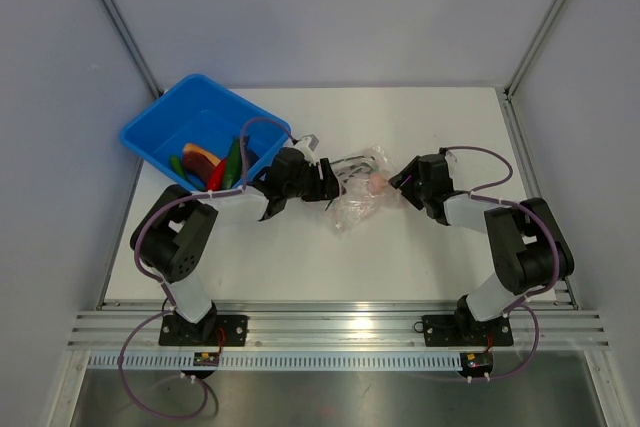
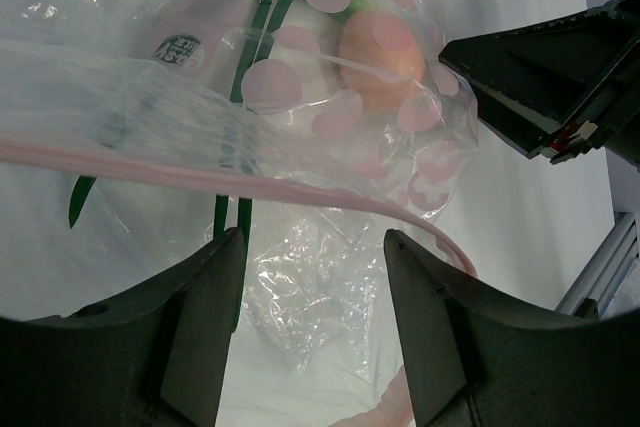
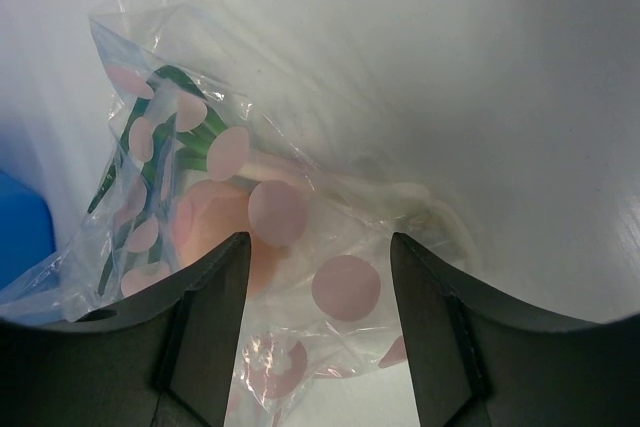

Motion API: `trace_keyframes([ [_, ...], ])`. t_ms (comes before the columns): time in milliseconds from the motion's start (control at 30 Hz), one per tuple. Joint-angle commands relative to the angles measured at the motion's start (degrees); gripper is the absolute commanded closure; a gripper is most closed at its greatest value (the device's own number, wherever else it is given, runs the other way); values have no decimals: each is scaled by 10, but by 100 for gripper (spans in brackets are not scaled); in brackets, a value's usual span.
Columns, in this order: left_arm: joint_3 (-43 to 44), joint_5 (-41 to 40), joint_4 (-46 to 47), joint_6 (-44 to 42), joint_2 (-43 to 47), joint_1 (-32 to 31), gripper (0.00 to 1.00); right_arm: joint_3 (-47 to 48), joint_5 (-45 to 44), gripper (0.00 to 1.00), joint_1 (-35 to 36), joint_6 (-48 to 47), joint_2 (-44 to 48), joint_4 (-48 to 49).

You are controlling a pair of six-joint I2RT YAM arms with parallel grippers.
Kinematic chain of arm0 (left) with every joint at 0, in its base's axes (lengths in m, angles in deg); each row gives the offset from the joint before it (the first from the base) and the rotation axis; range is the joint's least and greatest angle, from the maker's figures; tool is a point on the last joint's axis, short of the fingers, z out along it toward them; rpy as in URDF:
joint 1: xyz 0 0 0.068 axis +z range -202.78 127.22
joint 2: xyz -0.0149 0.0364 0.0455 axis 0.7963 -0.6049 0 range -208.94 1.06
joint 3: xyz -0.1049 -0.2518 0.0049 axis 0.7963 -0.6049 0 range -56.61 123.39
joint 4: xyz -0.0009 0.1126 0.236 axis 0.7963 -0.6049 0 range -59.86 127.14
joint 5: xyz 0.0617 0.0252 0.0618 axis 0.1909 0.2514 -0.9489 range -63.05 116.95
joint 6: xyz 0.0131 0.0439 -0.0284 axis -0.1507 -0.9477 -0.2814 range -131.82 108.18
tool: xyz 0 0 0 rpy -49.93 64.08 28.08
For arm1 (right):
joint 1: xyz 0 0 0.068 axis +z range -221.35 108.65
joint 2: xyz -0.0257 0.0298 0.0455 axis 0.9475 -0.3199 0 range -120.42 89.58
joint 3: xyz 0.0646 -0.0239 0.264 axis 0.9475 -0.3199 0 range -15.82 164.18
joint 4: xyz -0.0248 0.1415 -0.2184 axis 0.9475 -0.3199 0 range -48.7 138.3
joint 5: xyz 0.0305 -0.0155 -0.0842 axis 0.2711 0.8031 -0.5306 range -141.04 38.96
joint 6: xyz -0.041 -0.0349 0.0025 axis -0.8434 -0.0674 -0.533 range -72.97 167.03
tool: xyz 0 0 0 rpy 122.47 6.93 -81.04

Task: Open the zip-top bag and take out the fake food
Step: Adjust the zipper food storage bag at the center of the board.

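Note:
The zip-top bag (image 1: 355, 205), clear crinkly plastic printed with pink dots, lies on the table between both grippers. A pinkish egg-like ball (image 1: 377, 183) of fake food sits inside it, also seen in the left wrist view (image 2: 380, 52) and the right wrist view (image 3: 212, 222). The pink zip strip (image 2: 200, 177) curves across the left wrist view. My left gripper (image 1: 332, 187) (image 2: 312, 242) is open at the bag's left side, loose film lying in the gap. My right gripper (image 1: 398, 187) (image 3: 318, 242) is open at the bag's right side, over dotted film. More fake food (image 1: 205, 162) lies in the blue bin.
The blue bin (image 1: 160, 127) stands at the back left, just behind the left arm's wrist, holding orange-tan, green and red pieces. Its corner (image 3: 15, 232) shows at the left edge of the right wrist view. Grey walls close in the table on three sides.

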Motion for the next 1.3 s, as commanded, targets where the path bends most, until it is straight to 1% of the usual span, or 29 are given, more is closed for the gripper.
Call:
trace_keyframes([
  [0, 5, 5, 35, 4, 0, -7, 38, -2, 5, 35, 2, -3, 19, 2],
  [100, 6, 3, 35, 4, -5, -11, 39, -3, 9, 38, 3, -1, 19, 3],
  [400, 16, 1, 35, 3, -28, -12, 37, -2, 15, 38, 10, -5, 18, 8],
  [533, 13, 9, 48, 9, -30, -12, 36, 2, 12, 42, 18, -11, 19, 7],
  [633, 10, 13, 60, 10, -30, -12, 35, 7, 7, 42, 22, -13, 19, -1],
  [733, 5, 12, 64, 11, -26, -12, 35, 11, 3, 37, 24, -17, 23, -10],
  [767, 5, 12, 64, 11, -25, -12, 35, 11, -1, 33, 24, -17, 29, -19],
  [900, -1, 8, 64, 15, -14, -12, 35, 9, -25, 30, 24, -21, 48, -33],
  [1000, -16, 0, 67, 18, 8, -12, 35, 12, -26, 29, 24, -26, 52, -39],
  [1267, -60, -45, 58, 27, 76, -11, 34, 20, -49, 23, 24, -38, 71, -70],
])
